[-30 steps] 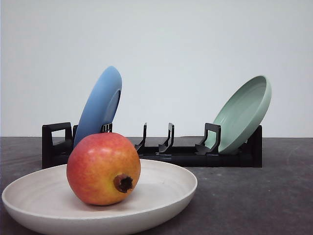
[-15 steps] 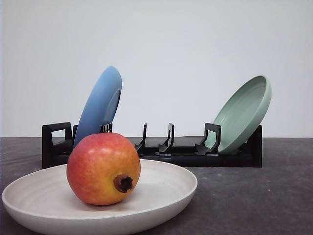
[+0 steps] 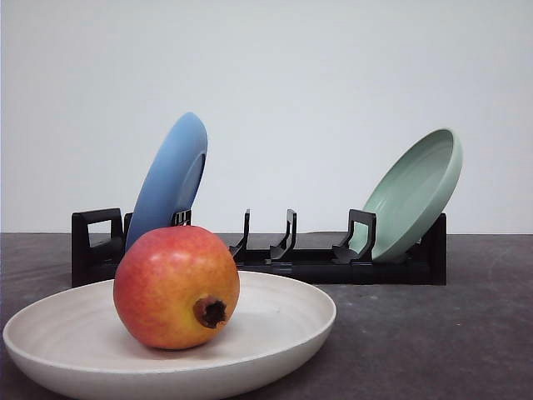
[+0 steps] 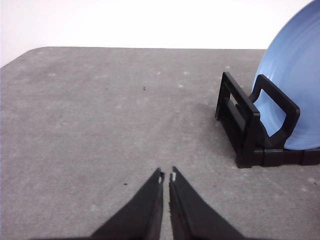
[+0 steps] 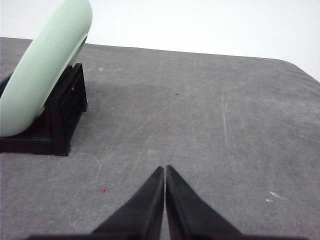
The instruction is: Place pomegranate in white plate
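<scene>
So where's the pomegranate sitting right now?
In the front view the pomegranate rests inside the white plate, about at the plate's centre, near the camera. The black dish rack stands behind it, and the blue plate leans just beyond.

pomegranate (image 3: 176, 287) in white plate (image 3: 283, 325), rack (image 3: 266, 254) behind, two plates leaning at its ends

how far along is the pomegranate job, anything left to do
Looks done: the round red-orange pomegranate sits inside the shallow off-white plate. Nothing in hand: the left gripper and right gripper are shut, empty, over bare grey table. Nothing visibly left.
</scene>
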